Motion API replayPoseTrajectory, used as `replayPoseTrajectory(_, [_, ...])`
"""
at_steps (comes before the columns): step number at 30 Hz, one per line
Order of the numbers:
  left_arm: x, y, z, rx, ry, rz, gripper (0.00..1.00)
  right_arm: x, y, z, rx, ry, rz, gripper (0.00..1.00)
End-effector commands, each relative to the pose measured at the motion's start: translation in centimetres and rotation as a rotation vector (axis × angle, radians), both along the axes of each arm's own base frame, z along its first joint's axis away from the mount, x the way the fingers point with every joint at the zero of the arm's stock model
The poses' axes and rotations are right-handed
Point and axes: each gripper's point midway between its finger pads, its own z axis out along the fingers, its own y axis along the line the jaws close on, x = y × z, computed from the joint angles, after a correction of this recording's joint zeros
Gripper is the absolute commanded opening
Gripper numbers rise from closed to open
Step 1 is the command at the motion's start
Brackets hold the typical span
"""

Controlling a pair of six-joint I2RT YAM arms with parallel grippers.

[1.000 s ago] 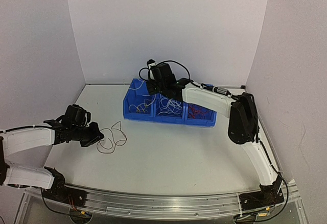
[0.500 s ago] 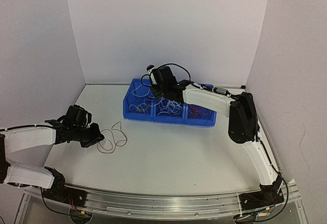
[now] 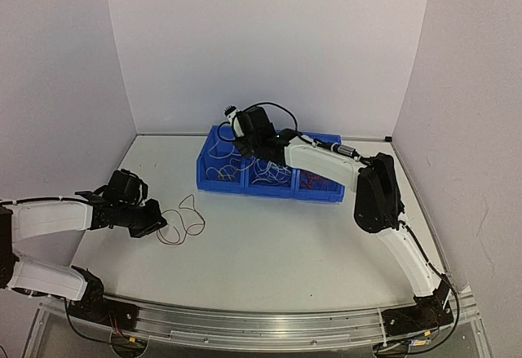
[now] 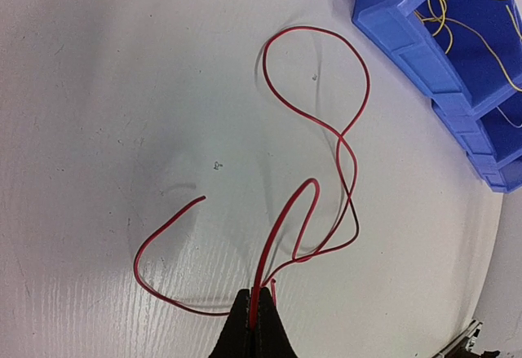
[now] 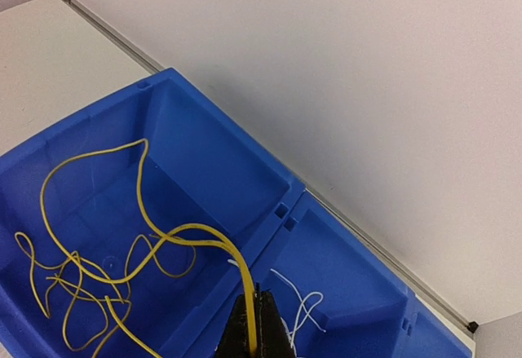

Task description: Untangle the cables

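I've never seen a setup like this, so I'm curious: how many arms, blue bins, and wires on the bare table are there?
Arms: 2
Blue bins: 3
Red wire on the table: 1
Total: 6

This is a robotics lab bench, a test cell built for filming. A left arm (image 3: 49, 219) and a right arm (image 3: 408, 252), white links on black joints, are bolted to an aluminium rail (image 3: 245, 324) along the near edge of a plain white table (image 3: 269, 252). Blank white panels box the table in: a back panel (image 3: 269, 48) on the far side and one on each side, left and right (more booth than room). Black cabling (image 3: 277, 103) loops openly off the right arm's wrist. Towards the far side sits a row of blue parts bins (image 3: 245, 188), the stackable workshop kind, holding thin wires (image 5: 90, 276) grouped by colour.
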Motion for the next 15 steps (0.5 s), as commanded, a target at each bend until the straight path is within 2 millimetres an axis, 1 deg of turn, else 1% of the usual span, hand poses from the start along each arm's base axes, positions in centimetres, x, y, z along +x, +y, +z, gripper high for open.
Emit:
replayPoseTrajectory(1, [0.2,-0.3,0.2,-0.002,-0.024,-0.023,0.0,-0.5,2.2,0.5,0.007,-0.024,0.049,0.0])
replayPoseTrajectory(5, [0.1,-0.2,0.2,-0.001,-0.027,-0.022,0.0,-0.9,3.0,0.1,0.024,-0.013,0.072,0.0])
replayPoseTrajectory(11, [0.0,-0.2,0.1,0.0,-0.025,-0.024,0.0,-1.4,5.4,0.1,0.139,0.023,0.142,0.0])
replayPoseTrajectory(15, [-0.1,-0.2,0.0,0.0,-0.024,-0.025,0.0,-1.3,6.6,-0.5,0.185,0.024,0.175,0.0])
